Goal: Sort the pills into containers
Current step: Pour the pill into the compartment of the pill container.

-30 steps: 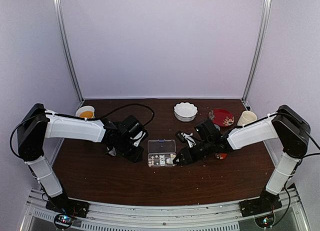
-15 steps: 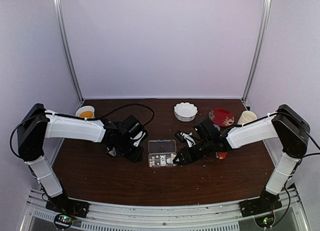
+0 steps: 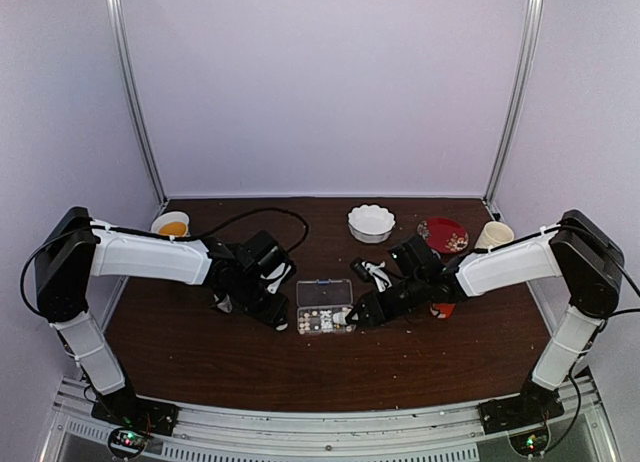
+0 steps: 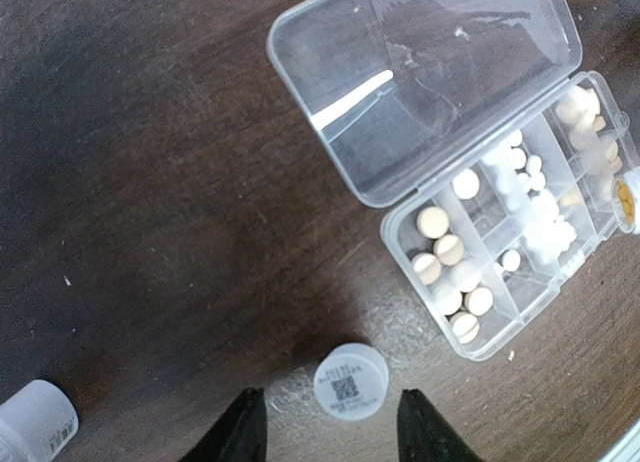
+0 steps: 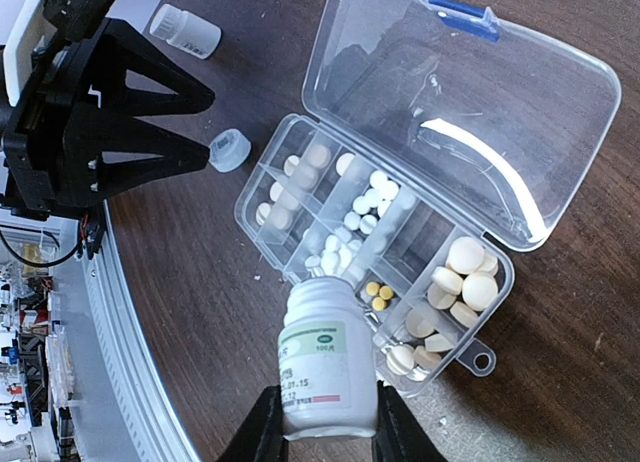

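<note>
Right wrist view: the pills [image 5: 372, 197] lie grouped in the compartments of the clear organizer box [image 5: 480, 92]. The box sits open on the dark table [image 4: 150, 182], mid-table between my two arms, with its lid folded flat on the far side. My right gripper [image 5: 325, 422] is clamped on a white bottle [image 5: 325, 362], mouth tipped down at the near compartments. Just left of the box, my left gripper [image 4: 328, 402] has its fingers apart around a small white cap [image 4: 350, 382]. A second white bottle [image 4: 35, 417] lies further left.

Counted: one pill box [image 5: 470, 112], two white bottles [image 5: 325, 372] [image 5: 185, 30], one loose cap [image 5: 229, 150]. One white bowl [image 3: 371, 222], one red plate [image 3: 442, 234], two cups [image 3: 171, 224] [image 3: 493, 235].
</note>
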You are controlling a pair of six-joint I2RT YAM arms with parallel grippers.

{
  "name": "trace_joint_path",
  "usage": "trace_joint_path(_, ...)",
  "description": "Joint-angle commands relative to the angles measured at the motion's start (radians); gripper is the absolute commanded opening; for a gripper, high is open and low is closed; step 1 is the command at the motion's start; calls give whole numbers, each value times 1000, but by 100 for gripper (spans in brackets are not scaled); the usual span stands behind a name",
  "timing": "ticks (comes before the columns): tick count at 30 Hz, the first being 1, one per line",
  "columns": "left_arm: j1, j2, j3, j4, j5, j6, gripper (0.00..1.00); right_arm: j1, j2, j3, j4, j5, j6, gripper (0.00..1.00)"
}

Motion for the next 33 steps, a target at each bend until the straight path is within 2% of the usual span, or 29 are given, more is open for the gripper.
trace_joint_path(1,5,-17,13,22,14,-4,52,-3,-21,-15,18,16,-2,0)
trace_joint_path(6,5,-29,17,24,20,-9,52,-3,-22,-18,25,16,0,0)
trace_joint_path(10,-16,-68,8,114,97,-20,33,-3,-22,-20,34,10,5,0)
trace_joint_path(12,-30,-80,-4,213,162,-36,17,-3,-19,-20,37,8,7,0)
trace_joint_path(13,-35,-80,-8,261,189,-49,5,-4,-19,-21,40,7,9,0)
trace_joint_path(14,-42,-77,-8,303,210,-61,0,-4,-17,-23,47,6,13,0)
trace_joint_path(17,-60,-29,37,367,269,-78,0,-4,-11,-24,57,1,21,0)
trace_joint_path(24,-112,114,187,386,301,-100,0,-4,-10,-26,57,11,25,0)
trace_joint_path(33,-113,142,196,378,282,-126,0,-4,-2,-22,51,12,23,0)
